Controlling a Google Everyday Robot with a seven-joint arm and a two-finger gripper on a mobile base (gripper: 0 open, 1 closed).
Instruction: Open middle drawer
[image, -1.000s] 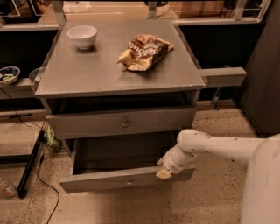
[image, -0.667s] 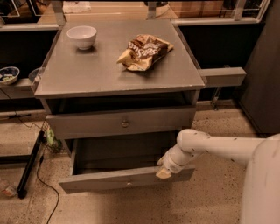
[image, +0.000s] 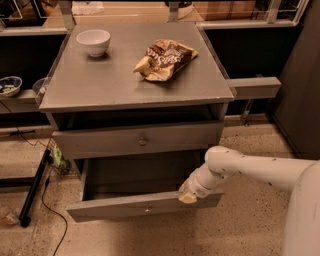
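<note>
Middle drawer (image: 112, 211) pulled well out; gripper (image: 188, 196) on front's top edge, 3 o'clock of knob (image: 146, 209). Spread or pinching: cannot tell. Pull straight toward 6 o'clock; off-centre hold risks skew.

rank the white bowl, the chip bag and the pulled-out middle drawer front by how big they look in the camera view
1. middle drawer front: widest by far, though it is also nearest the camera.
2. chip bag.
3. white bowl: clearly smaller than the bag.
The gripper sits at that drawer front's right end.
</note>
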